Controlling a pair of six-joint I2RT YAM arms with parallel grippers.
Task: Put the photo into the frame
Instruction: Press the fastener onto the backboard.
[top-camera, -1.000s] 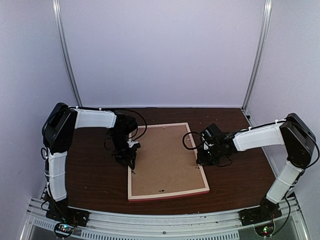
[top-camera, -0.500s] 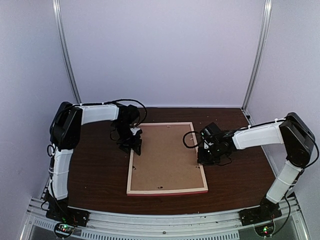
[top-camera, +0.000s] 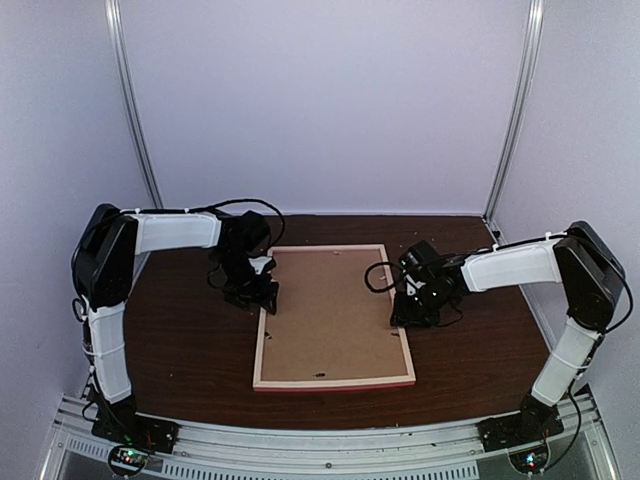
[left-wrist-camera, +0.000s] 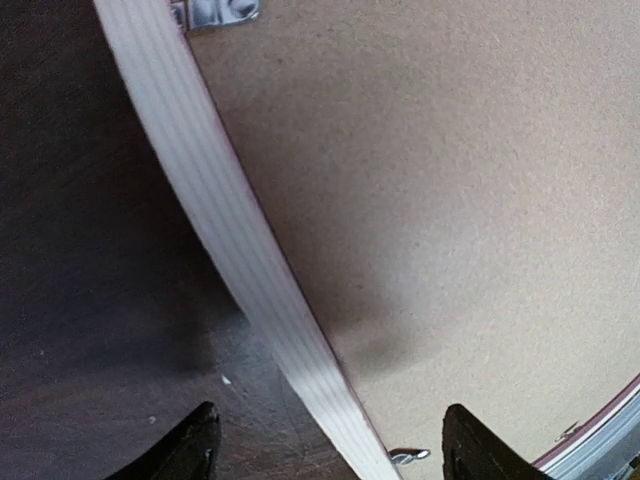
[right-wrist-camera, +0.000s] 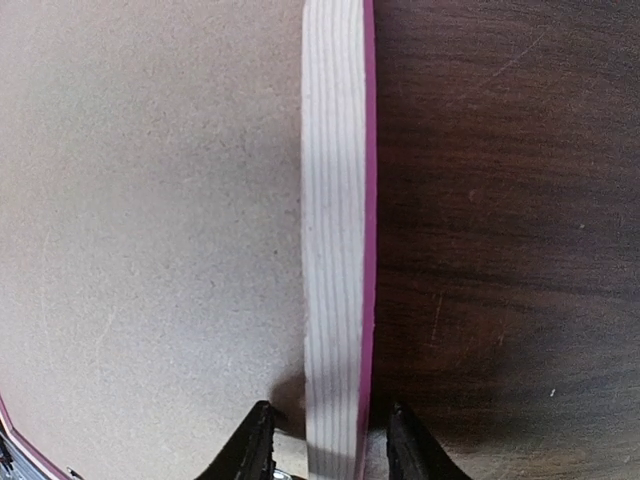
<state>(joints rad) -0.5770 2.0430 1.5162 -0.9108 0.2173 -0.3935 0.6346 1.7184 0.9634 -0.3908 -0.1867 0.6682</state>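
- At the middle of the dark worktop (top-camera: 190, 350), the frame (top-camera: 262, 340) lies face down, brown backing board (top-camera: 330, 310) upward.
- Left pincer (left-wrist-camera: 335, 445) released, spread wide astride the frame's left rail.
- Right pincer (right-wrist-camera: 330, 440) narrowly released astride the right rail.

The left arm (top-camera: 170, 232) and right arm (top-camera: 510, 268) have white links with black joints. Black cables (top-camera: 250, 206) loop beside the wrists. The left gripper (left-wrist-camera: 330, 412) and right gripper (right-wrist-camera: 330, 408) have black fingers. The bases (top-camera: 135, 435) carry small lights, possibly status LEDs.
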